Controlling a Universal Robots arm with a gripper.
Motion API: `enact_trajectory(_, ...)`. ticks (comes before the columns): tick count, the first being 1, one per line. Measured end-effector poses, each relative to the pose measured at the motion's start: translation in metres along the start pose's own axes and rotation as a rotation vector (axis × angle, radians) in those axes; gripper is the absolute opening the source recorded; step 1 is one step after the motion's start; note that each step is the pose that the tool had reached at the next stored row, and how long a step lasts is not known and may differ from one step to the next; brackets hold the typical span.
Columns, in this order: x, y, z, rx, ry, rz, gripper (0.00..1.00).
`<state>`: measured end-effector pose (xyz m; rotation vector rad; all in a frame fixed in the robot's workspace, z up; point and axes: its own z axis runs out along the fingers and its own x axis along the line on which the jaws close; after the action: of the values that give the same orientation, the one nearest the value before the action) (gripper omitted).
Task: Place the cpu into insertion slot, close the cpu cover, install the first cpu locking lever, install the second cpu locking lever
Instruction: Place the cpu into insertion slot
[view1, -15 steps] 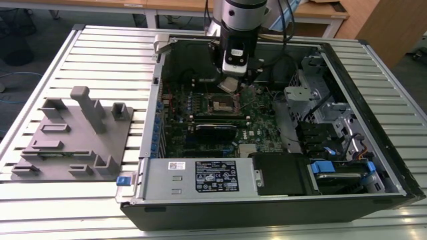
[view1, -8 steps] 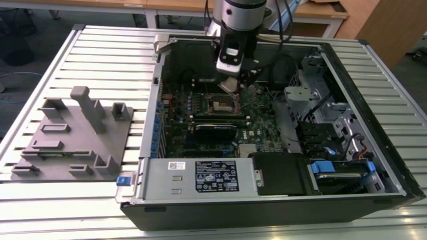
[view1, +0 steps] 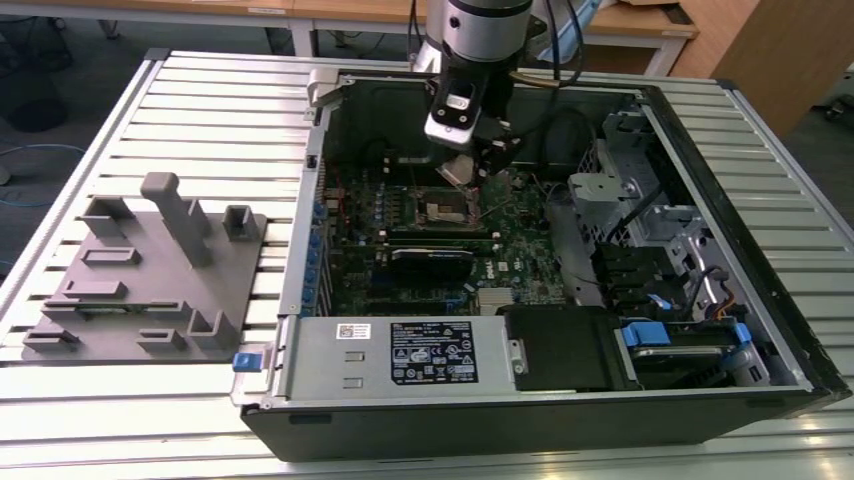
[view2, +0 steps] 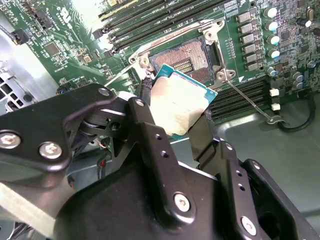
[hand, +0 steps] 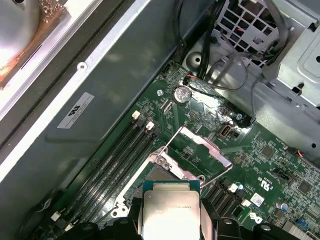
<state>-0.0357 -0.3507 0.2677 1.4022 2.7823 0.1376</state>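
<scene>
My gripper (view1: 467, 168) hangs inside the open computer case, just above the motherboard, shut on the cpu (view1: 459, 170). In both wrist views the black fingers (view2: 145, 107) clamp two opposite edges of the cpu (view2: 182, 100), dull silver top showing, tilted. The cpu (hand: 170, 210) hovers close beside the insertion slot (view2: 192, 55), not in it. The slot (view1: 447, 208) lies uncovered, its gold-brown contact field bare. The cpu cover (hand: 207, 146) stands swung up on the slot's far side. A thin wire locking lever (view2: 250, 102) lies unlatched along the slot.
Long black memory slots (hand: 117, 155) run beside the socket. The case wall (hand: 100, 70) rises close behind them. A drive cage with cables (view1: 627, 190) fills the exterior view's right, a power supply (view1: 400, 350) sits at the front, and a grey fixture (view1: 147, 270) stands outside the case.
</scene>
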Motion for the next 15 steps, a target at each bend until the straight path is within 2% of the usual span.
enact_trajectory(12, 0.0000, 0.0001, -0.0013, -0.0003, -0.0002, 0.004, 0.54)
enact_trajectory(15, 0.0001, 0.0000, -0.0014, -0.0002, -0.0014, 0.015, 0.54)
